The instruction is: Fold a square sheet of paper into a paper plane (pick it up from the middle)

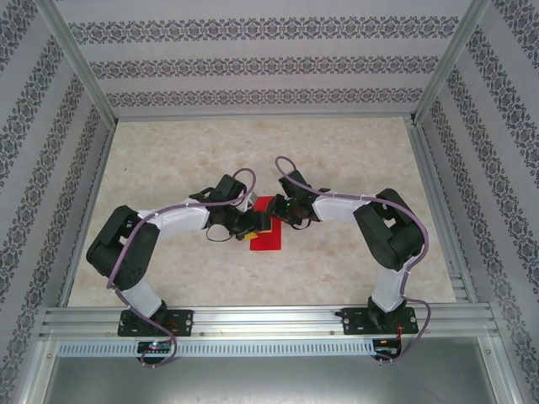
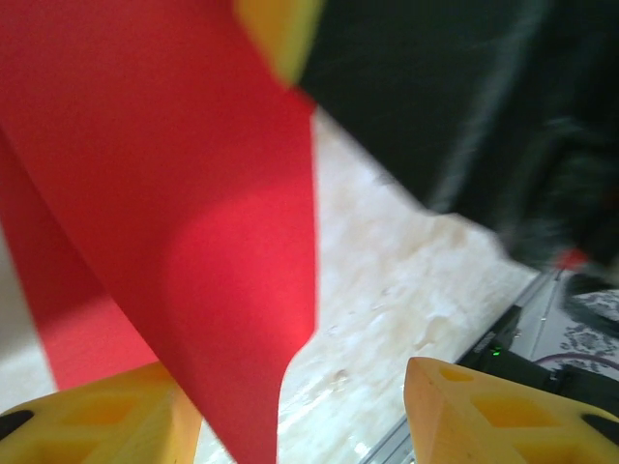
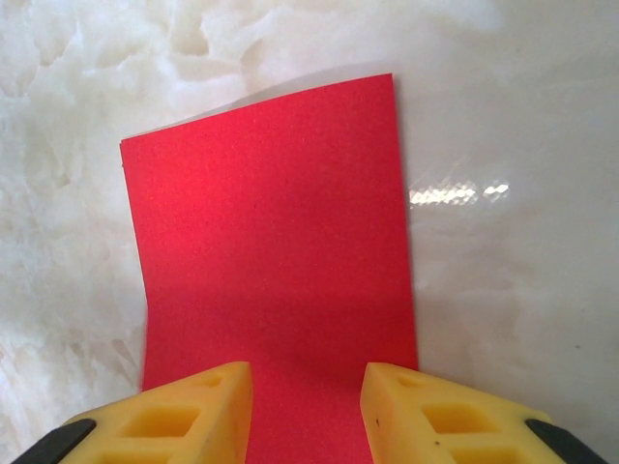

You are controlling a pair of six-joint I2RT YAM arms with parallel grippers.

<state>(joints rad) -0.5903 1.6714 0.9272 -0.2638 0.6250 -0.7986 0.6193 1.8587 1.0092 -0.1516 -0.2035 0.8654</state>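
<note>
**Pincers apart at a red sheet, plane not yet formed**

Left pincer [image 2: 290, 379] was seen with its yellow fingers [image 2: 97, 418] spread, nothing being clamped. A raised, curling flap of the thin bright red paper sheet [image 2: 174, 193] was seen in the gap, its pointed corner hanging just beside one finger. Whether that finger was touched could not be told.

The right pincer [image 3: 305, 377] was likewise seen parted. Its fingers were set over the near edge of the sheet [image 3: 271, 222], with red paper showing through the gap. No grip could be made out.

From above, both pincers [image 1: 253, 229] [image 1: 285, 210] were seen meeting at the sheet [image 1: 268, 241], which lay near the middle of the pale marble-patterned tabletop [image 3: 503, 116].

In the right wrist view the sheet was shown as a plain upright rectangle, narrower than a square, so a first fold was judged possibly made. No pointed nose, no slanted wing creases and no central ridge were seen. The task was therefore judged to be at an early stage. The nose folds, the wing folds and the final paper plane shape were judged left to do.
</note>
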